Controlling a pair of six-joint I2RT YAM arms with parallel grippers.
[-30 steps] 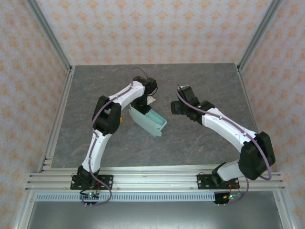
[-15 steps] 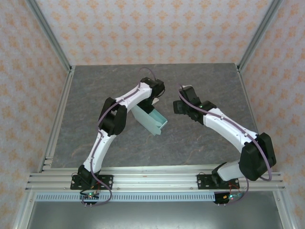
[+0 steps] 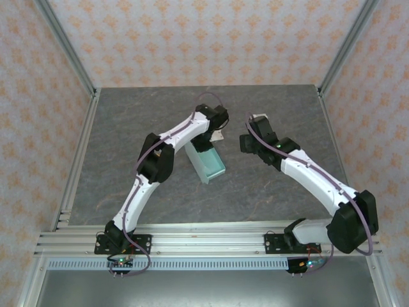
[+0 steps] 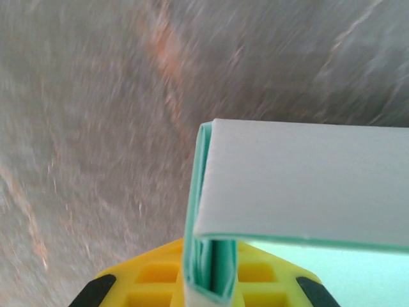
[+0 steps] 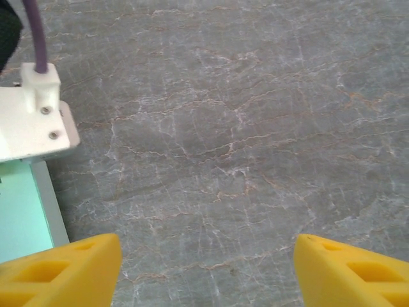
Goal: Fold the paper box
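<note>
The paper box is a pale mint-blue shallow card box, held tilted over the middle of the grey table. My left gripper is shut on its far wall. In the left wrist view the pinched folded card edge stands between the yellow fingers, and a pale panel of the box spreads to the right. My right gripper hangs open a little to the right of the box, apart from it. Its yellow fingertips are wide apart over bare table, with a strip of the box at the left edge.
Patterned walls and aluminium posts close in the grey marbled table on three sides. A metal rail runs along the near edge by the arm bases. The left wrist's white plate and purple cable sit close to my right gripper.
My left arm has swung right and farther out, carrying the box with it and turning it. My right gripper has drifted slightly right, staying open.
</note>
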